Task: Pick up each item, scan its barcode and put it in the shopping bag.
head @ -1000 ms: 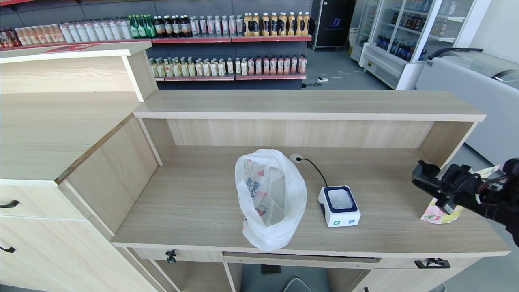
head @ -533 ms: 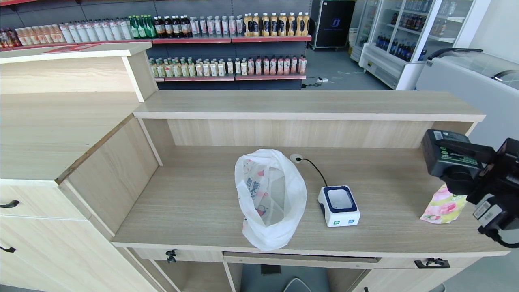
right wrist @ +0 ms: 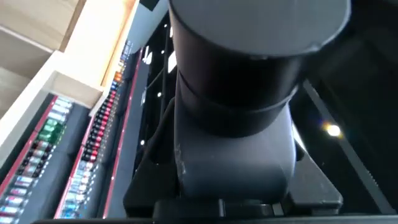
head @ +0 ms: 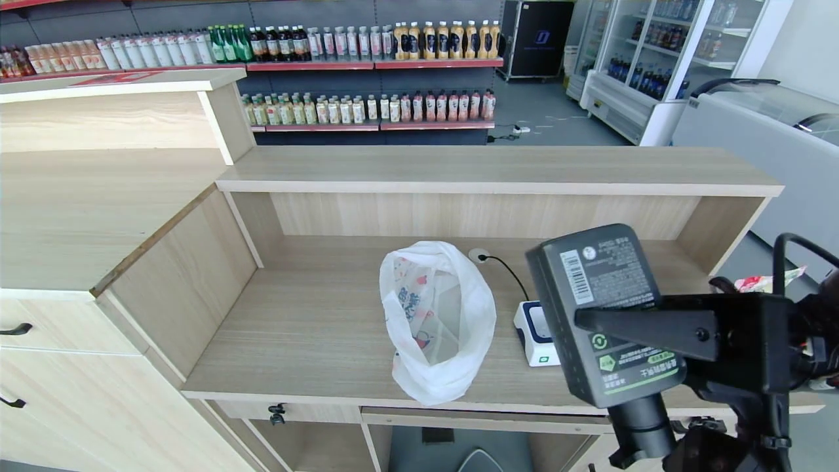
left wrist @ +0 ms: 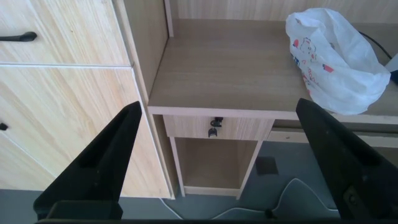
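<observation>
- Bottle [head: 593, 282]: dark, barcode label facing up; grasped by right claw [head: 603, 324], held in the air right of the bag [head: 438, 321], covering part of the scanner [head: 532, 334].
- Bag: white, mouth open, on desk [head: 308, 328].
- Left claw [left wrist: 217, 107]: released, fingers wide apart, low and left of the bag.

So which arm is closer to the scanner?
Right. The right gripper holds a bottle raised just in front of the scanner; the left gripper hangs open before the counter's front edge, beyond the bag.
</observation>
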`<state>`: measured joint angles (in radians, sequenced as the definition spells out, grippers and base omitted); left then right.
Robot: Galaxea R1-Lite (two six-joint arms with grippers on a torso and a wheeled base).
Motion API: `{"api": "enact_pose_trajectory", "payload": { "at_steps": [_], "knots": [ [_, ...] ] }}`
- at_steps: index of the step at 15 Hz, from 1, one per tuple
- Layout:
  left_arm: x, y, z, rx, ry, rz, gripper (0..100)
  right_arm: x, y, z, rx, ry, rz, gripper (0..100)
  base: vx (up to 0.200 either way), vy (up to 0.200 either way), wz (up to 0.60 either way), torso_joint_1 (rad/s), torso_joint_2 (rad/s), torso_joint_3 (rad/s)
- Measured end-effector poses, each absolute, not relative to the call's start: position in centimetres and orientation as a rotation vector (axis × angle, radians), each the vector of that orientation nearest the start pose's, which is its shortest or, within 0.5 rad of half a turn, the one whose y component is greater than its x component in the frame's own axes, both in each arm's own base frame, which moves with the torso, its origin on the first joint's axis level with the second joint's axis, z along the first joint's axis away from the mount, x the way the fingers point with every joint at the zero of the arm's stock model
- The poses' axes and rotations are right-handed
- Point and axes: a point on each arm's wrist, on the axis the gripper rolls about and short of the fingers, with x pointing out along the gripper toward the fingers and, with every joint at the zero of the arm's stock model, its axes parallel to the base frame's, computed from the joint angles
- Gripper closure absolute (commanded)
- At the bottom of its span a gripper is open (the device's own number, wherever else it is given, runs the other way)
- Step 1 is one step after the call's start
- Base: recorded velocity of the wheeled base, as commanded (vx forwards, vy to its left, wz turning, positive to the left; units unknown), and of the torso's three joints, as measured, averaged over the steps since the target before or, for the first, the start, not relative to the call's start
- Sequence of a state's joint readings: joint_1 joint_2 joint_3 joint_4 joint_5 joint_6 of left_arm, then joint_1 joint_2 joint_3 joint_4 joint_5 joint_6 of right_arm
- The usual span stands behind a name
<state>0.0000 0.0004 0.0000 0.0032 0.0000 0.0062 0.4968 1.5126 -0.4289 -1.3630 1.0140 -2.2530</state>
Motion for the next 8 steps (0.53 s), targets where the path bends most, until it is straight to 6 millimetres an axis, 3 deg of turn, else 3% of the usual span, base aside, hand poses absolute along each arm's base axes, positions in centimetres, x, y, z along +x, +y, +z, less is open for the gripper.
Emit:
{"api": "enact_pose_trajectory", "payload": {
  "at_steps": [4, 8],
  "knots": [
    [-2.3, 0.0, 7.5, 0.006, 0.003, 0.0, 0, 17.8, 15.9, 18.8, -1.683, -1.912, 0.567, 100, 0.0, 0.0, 0.0, 0.0, 0.0, 0.0],
    [-2.3, 0.0, 7.5, 0.006, 0.004, 0.0, 0, 17.2, 17.9, 17.7, -1.62, -1.908, 0.664, 100, 0.0, 0.0, 0.0, 0.0, 0.0, 0.0]
  ]
}}
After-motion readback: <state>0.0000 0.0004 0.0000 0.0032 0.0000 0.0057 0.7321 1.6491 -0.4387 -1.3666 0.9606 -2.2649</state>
